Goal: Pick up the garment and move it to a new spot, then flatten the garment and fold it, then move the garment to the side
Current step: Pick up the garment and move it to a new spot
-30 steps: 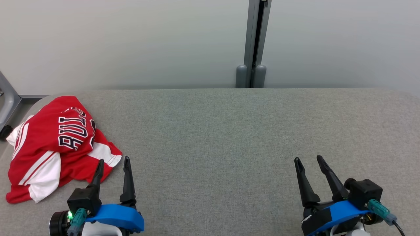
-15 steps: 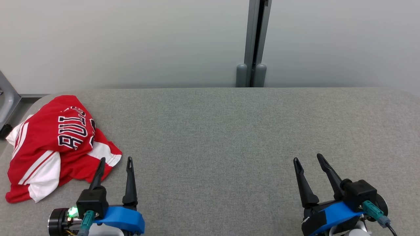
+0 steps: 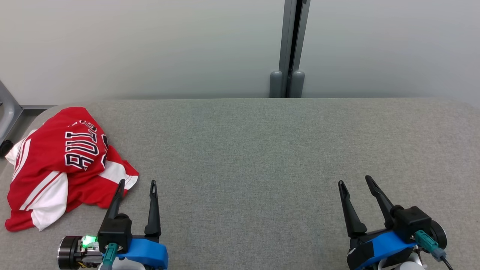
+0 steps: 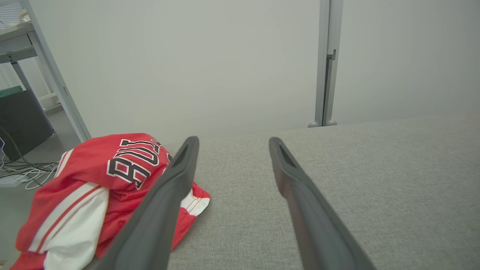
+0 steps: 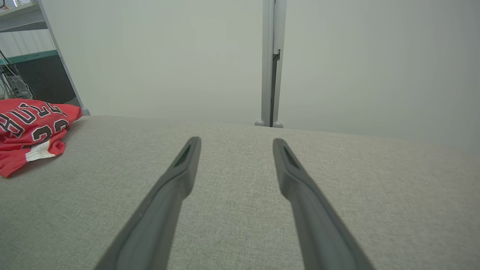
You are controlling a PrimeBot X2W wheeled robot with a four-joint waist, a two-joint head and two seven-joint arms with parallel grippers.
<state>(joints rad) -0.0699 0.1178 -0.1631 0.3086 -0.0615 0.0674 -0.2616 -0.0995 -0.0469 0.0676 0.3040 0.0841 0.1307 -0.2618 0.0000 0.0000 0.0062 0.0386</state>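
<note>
The garment (image 3: 63, 165) is a red and white jersey with dark lettering, lying crumpled at the left end of the grey padded table (image 3: 255, 150). In the left wrist view the garment (image 4: 97, 187) lies left of and partly behind the left finger. My left gripper (image 3: 137, 182) stands open just right of the garment's lower corner, with nothing between its fingers. My right gripper (image 3: 354, 179) is open over bare table at the lower right, far from the garment (image 5: 30, 129), and empty.
A pale wall with a grey vertical post (image 3: 289, 48) runs behind the table. A metal frame leg and a caster (image 3: 5, 146) stand off the table's left end, with cables on the floor (image 4: 18, 174) there.
The left gripper has shifted slightly right and turned at the wrist. The right gripper has barely moved. The garment lies as before; the head view has drifted a little.
</note>
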